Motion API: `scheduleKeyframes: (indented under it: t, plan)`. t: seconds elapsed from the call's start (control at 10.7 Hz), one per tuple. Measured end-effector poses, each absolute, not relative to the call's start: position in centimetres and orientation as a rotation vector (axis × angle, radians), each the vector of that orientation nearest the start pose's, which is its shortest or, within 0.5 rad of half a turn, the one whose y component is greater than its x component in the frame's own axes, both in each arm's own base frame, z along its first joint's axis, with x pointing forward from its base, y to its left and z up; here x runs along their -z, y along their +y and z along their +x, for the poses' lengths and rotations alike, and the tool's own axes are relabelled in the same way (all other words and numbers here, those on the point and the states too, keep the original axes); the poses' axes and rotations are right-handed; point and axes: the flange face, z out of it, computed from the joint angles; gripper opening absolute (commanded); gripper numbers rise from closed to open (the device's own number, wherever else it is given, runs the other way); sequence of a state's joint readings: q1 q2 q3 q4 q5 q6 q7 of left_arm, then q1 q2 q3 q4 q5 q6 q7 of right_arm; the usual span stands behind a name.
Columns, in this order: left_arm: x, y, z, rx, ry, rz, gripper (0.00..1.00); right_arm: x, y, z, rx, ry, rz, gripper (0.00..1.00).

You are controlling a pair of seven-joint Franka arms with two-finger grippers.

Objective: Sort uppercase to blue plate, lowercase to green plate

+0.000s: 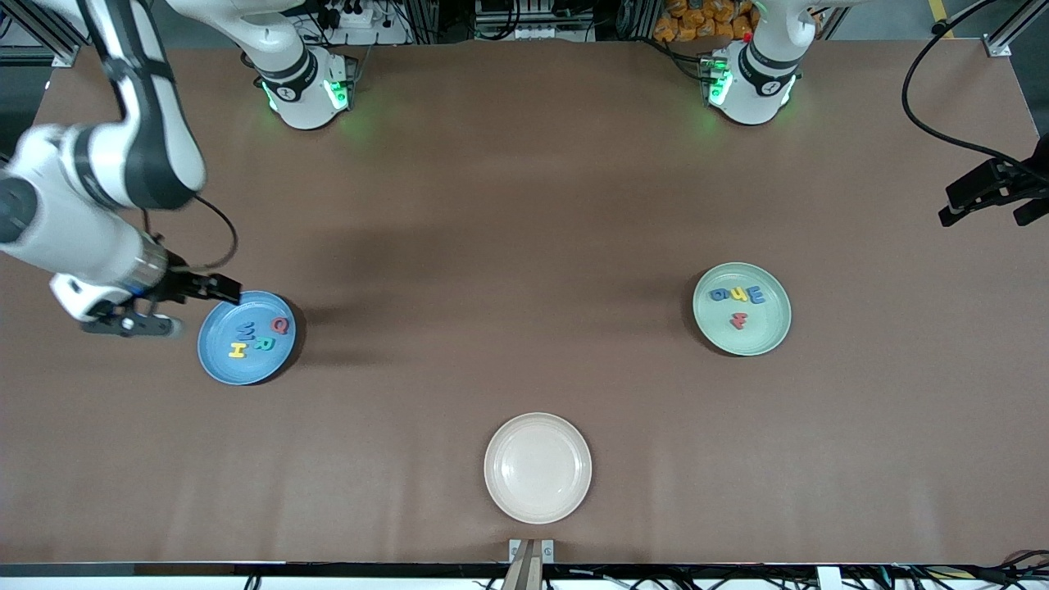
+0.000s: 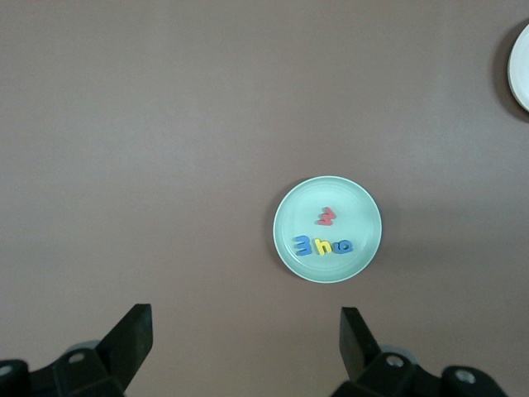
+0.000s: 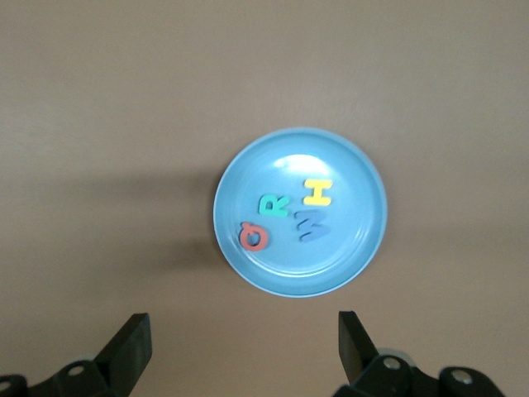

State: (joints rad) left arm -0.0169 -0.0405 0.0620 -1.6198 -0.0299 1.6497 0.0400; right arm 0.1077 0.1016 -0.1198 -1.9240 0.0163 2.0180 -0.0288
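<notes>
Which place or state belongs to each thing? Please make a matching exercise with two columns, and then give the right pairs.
Column one:
1. red Q
2. yellow h
3. cream plate
4. right gripper

Column two:
a. holds no letters
b. open, by the blue plate's rim
c. in the green plate
d. in the blue plate

Pairs: 1-d, 2-c, 3-a, 4-b

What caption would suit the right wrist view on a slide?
Open right gripper above the blue plate, which holds a red Q, green R, yellow H and blue M.
</notes>
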Motion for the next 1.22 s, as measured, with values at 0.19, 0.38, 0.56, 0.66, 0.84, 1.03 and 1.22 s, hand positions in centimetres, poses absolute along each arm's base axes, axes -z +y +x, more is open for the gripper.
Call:
scheduleKeyframes:
  t: [0.19, 0.38, 0.56, 0.66, 0.84, 1.03, 1.22]
  plan:
    - [-63.2, 2.4, 54.9, 0.114, -0.014, -3.169, 1.00, -50.3, -1.3, 57.3, 0.066, -0.097, -3.119, 1.00]
    - [-63.2, 2.4, 54.8, 0.109, -0.015, -3.169, 1.00, -58.0, 0.0, 56.7, 0.137, -0.157, -3.111, 1.00]
    - [-63.2, 2.4, 54.7, 0.102, -0.016, -3.170, 1.00, -64.6, 0.5, 55.6, 0.207, -0.237, -3.105, 1.00]
    - [-63.2, 2.4, 54.6, 0.096, -0.016, -3.170, 1.00, -67.1, 0.4, 54.9, 0.206, -0.276, -3.104, 1.00]
    - [-63.1, 2.5, 54.5, 0.084, -0.016, -3.171, 1.00, -68.8, -0.3, 53.9, 0.165, -0.304, -3.104, 1.00]
    - [-63.1, 2.4, 54.5, 0.073, -0.022, -3.171, 1.00, -68.4, -1.0, 53.8, 0.122, -0.288, -3.106, 1.00]
    - [-63.1, 2.2, 54.4, 0.068, -0.056, -3.172, 1.00, -68.2, -2.3, 53.9, 0.116, -0.250, -3.110, 1.00]
